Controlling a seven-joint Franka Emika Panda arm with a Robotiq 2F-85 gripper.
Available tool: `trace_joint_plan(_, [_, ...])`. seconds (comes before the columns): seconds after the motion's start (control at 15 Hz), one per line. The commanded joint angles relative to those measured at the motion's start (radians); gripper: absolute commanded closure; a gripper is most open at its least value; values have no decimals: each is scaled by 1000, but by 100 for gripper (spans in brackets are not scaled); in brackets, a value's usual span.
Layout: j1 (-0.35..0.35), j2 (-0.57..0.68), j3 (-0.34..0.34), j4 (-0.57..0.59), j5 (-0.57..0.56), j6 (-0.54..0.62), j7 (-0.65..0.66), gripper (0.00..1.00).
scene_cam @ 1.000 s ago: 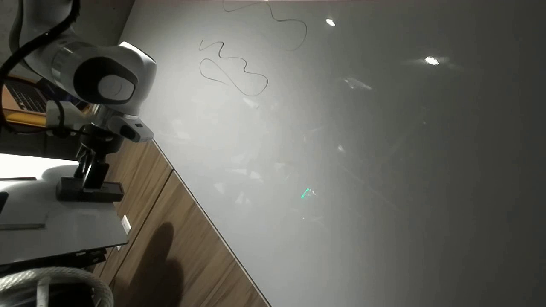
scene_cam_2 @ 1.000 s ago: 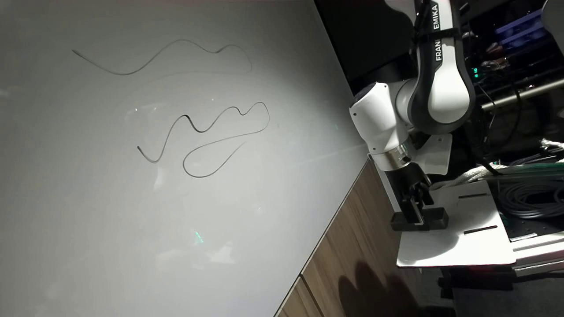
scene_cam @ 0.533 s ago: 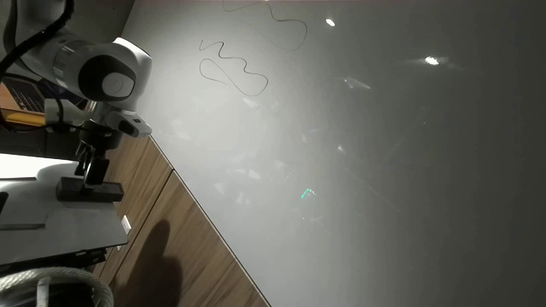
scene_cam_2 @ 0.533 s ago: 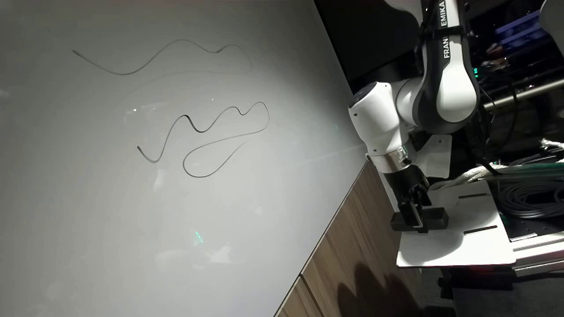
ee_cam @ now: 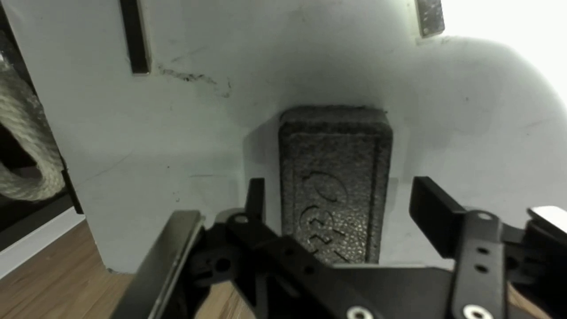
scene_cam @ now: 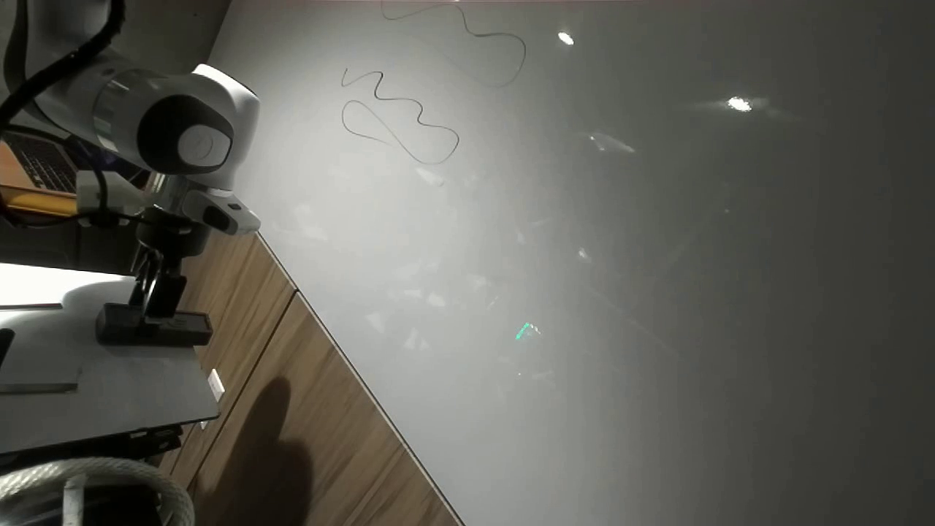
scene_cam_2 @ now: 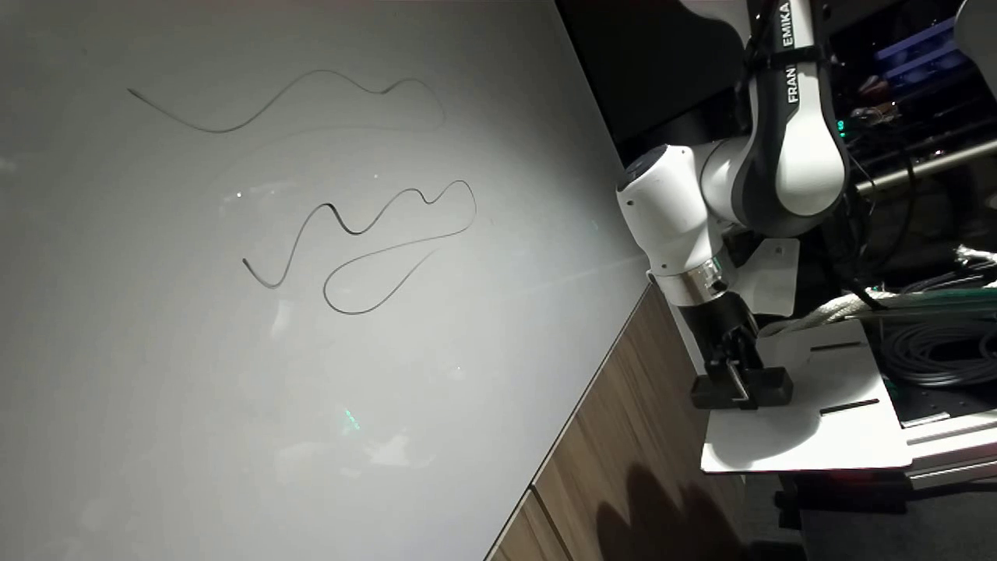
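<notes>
Wrist view. Black two-fingered end effector [ee_cam: 341, 204] spread, one finger to each side of a dark grey oblong block [ee_cam: 334, 155] with a grainy face and thin dark curved marks. Block lies flat on a white smooth-topped desk [ee_cam: 465, 124], which shows between it and both fingers. Near end of block hidden behind the end effector. Narrow dark strip [ee_cam: 134, 40] on the desk, upper left; thick off-white braided rope [ee_cam: 24, 141] beyond the desk's left edge.

In an exterior view: white-and-black jointed robot arm [scene_cam: 182, 131] bent over the desk, end effector at the block's mid-length. Block's outer end close to the desk edge; overhang, cannot tell. Open laptop with dark keys [scene_cam: 44, 161], left of the arm. Broad glossy grey board [scene_cam: 657, 365], thin dark wavy lines [scene_cam: 398, 98] on its upper part; brown wood-grain panel [scene_cam: 350, 438] along its lower edge, dark rounded shadow [scene_cam: 266, 453] there.

In an exterior view: finger contact with block too dark to make out. Coil of dark grey cable [scene_cam_2: 938, 354] right of the desk.
</notes>
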Motion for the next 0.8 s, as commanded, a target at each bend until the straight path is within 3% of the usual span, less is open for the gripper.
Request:
trace_joint_plan(0.0, [-8,-9,0,0,-41,13,38,47])
trace_joint_plan(0.2, [-7,-19,1,1,-42,4,39,70])
trace_joint_plan(0.73, [12,-101,19,15,-59,-48,36,71])
